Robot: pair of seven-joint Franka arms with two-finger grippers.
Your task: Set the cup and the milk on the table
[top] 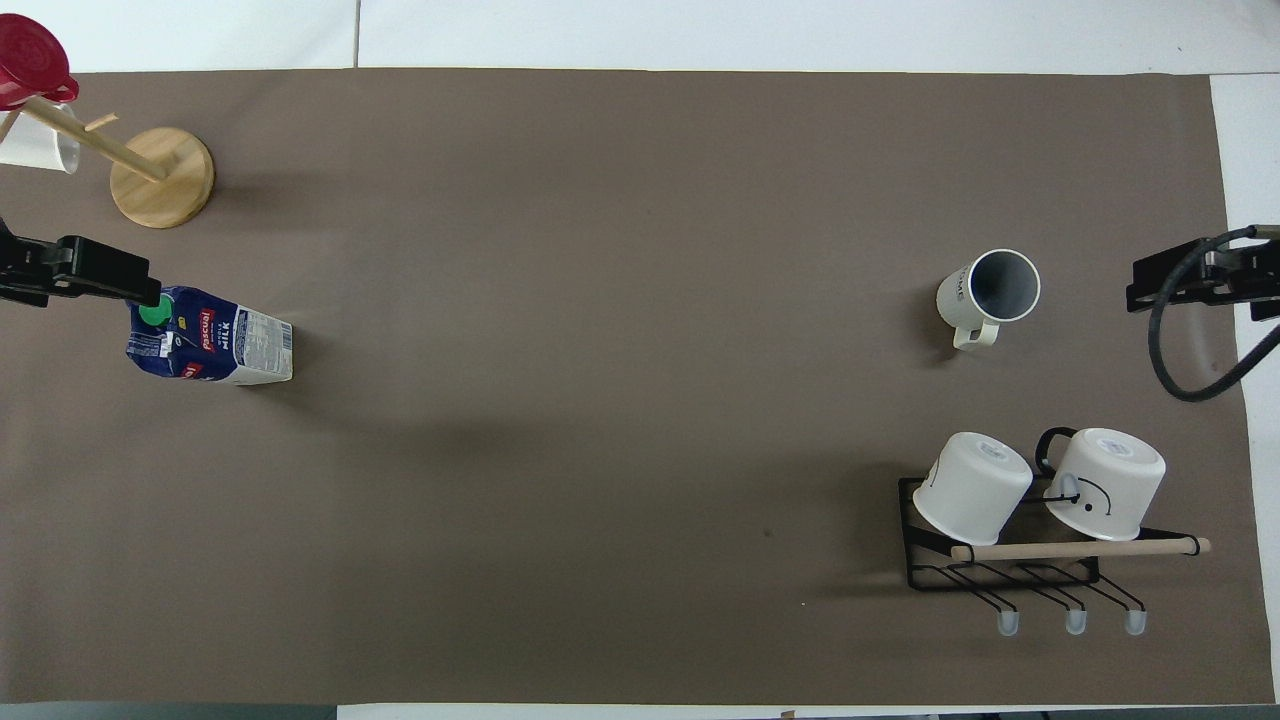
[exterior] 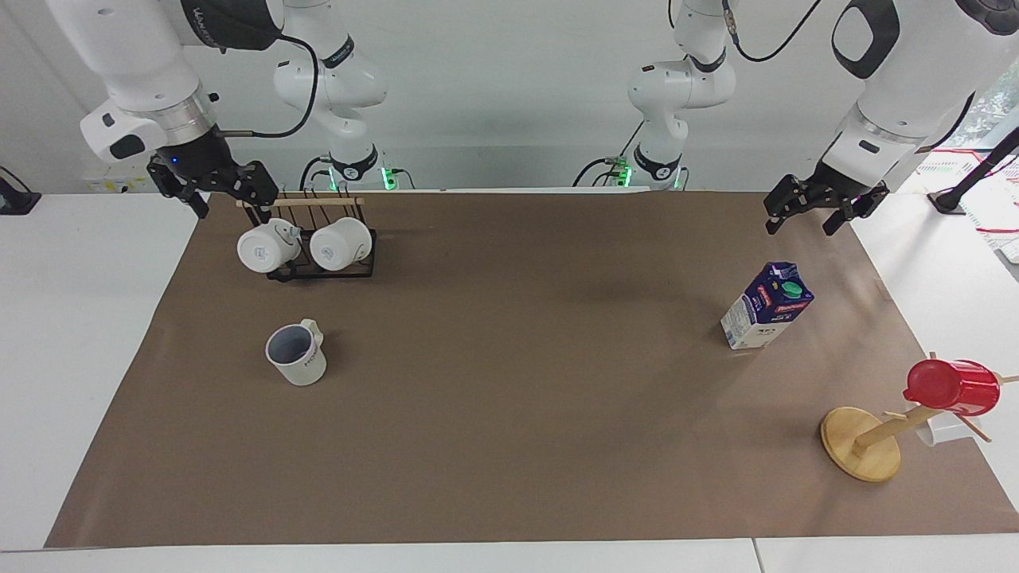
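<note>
brown paper sheet (exterior: 509, 446) covers table (exterior: 80, 334). cup (exterior: 295, 354) upright on paper, toward right arm's end, farther from robots than mug rack (exterior: 318, 251) (two white mugs on it). milk (exterior: 766, 306) upright toward left arm's end. right gripper (exterior: 213, 189) over rack end, fingers apart, empty. left gripper (exterior: 824, 208) over paper near milk, fingers apart, empty.

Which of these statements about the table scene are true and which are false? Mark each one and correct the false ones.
1. The milk carton stands upright on the brown paper. True.
2. The left gripper holds the milk carton. False: it is open and empty, in the air above the table.
3. The lettered cup hangs on the black rack. False: it stands on the paper, farther from the robots than the rack.
4. A red cup hangs on the wooden stand. True.
5. The right gripper is open. True.
</note>
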